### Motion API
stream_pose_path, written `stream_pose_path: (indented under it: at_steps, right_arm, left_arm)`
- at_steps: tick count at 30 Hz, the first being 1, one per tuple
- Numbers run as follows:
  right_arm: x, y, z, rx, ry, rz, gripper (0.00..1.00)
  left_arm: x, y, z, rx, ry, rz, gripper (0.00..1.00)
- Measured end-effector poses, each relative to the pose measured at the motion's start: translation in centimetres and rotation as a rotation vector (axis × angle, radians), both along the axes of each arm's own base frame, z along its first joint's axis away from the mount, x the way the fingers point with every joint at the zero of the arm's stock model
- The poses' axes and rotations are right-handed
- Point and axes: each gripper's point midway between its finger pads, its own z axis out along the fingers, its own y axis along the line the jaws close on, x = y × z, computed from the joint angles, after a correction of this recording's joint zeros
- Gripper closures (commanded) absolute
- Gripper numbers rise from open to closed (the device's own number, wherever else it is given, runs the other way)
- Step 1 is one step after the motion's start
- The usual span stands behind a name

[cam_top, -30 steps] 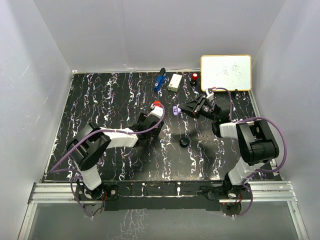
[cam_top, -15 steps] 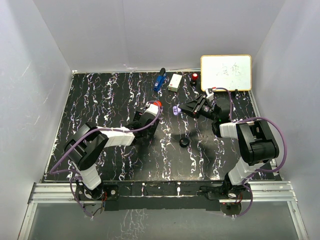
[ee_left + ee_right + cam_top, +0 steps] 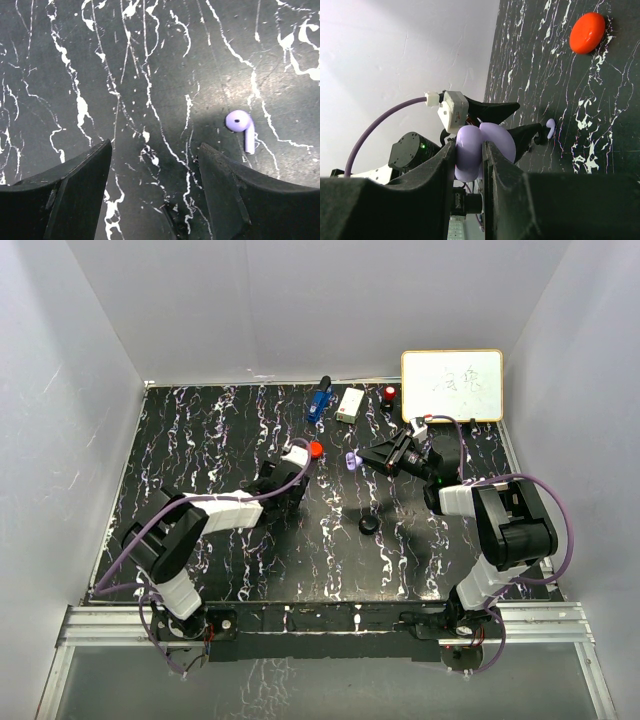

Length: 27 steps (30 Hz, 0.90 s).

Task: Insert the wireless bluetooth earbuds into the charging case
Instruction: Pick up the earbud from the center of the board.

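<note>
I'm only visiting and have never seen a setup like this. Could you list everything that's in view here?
earbud: one, lavender, lying on the table just right of the left gripper's fingers
lavender case: one, pale purple, clamped in the right gripper
red case: one, orange-red, on the table beside the left gripper
black case: one, black, mid-table
blue object: one, blue, far edge; too small to identify
white box: one, white, far edge
small red object: one, red, far edge
whiteboard: one, white, far right corner
table: one, black with white veins
left gripper: one, black, open and empty
right gripper: one, black, shut on the lavender case
</note>
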Motion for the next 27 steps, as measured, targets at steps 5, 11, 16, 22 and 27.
stream_pose_path:
  at_steps: [5,11,16,22,27]
  right_arm:
    - [0.0,0.0,0.0,0.0,-0.001,0.001,1.0]
    - [-0.1,0.0,0.0,0.0,-0.002,0.004,1.0]
    - [-0.1,0.0,0.1,0.001,-0.003,0.004,1.0]
    - [-0.1,0.0,0.1,0.001,-0.004,0.005,1.0]
    - [-0.1,0.0,0.1,0.001,-0.004,0.006,1.0]
  left_arm:
    - [0.1,0.6,1.0,-0.002,0.025,0.02,0.34]
    - [1.3,-1.5,3.8,-0.113,0.024,0.03,0.39]
    - [1.3,-3.5,5.0,-0.213,0.071,0.029,0.44]
    - [0.8,-4.8,4.3,-0.279,0.135,0.04,0.47]
    - [0.5,-5.0,2.4,-0.265,0.192,0.056,0.53]
